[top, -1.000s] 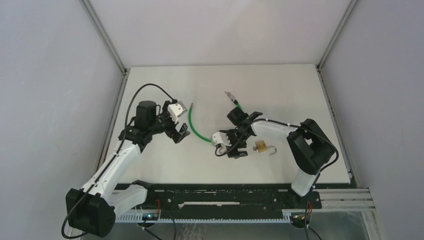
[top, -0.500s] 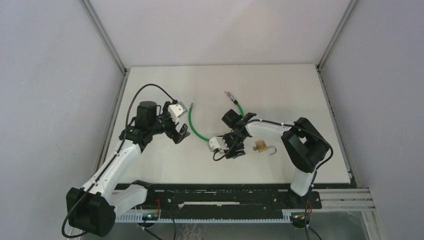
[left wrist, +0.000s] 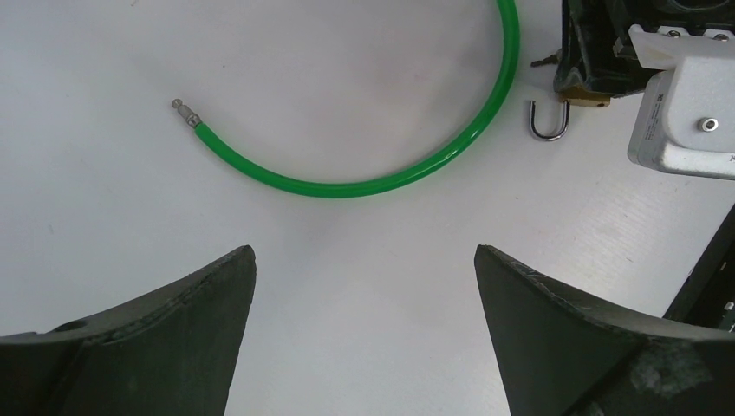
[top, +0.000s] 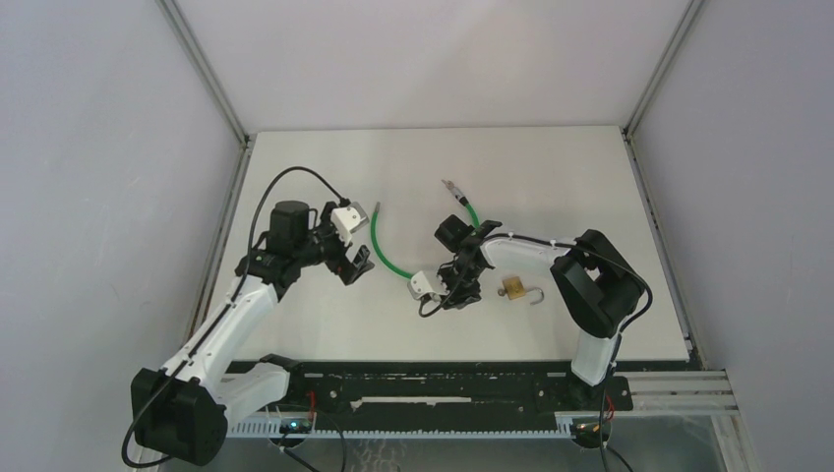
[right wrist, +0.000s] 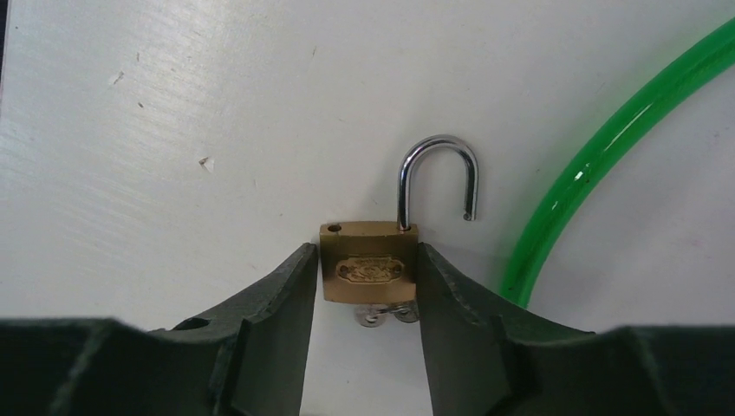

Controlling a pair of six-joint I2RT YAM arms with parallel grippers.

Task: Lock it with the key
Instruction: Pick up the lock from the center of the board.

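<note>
Slippage is the main risk: the brass padlock (right wrist: 368, 269) lies flat on the smooth white table (right wrist: 130, 130) with nothing bracing it, so a nudge or a twist at the key could slide or spin the whole lock instead of working it. The right gripper (right wrist: 364, 253) is closing, its jaws parted to about the width of the lock body and framing it in the wrist view. From overhead it seems to sit just short of the lock, but it is closing on the lock body. The key (right wrist: 381, 316) shows only as a small bit of metal at the lock's near end, partly hidden between the fingers. A close here would probably catch the body and miss the key.

The shackle (right wrist: 438, 173) stands open with its free end clear of the body, so it needs pressing home. The green cable (right wrist: 607, 147) curves just beside it and could snag or be dragged along. The left gripper (left wrist: 364, 256) hangs wide open and empty over bare table near the cable's other end, well apart from the lock, offering no support
</note>
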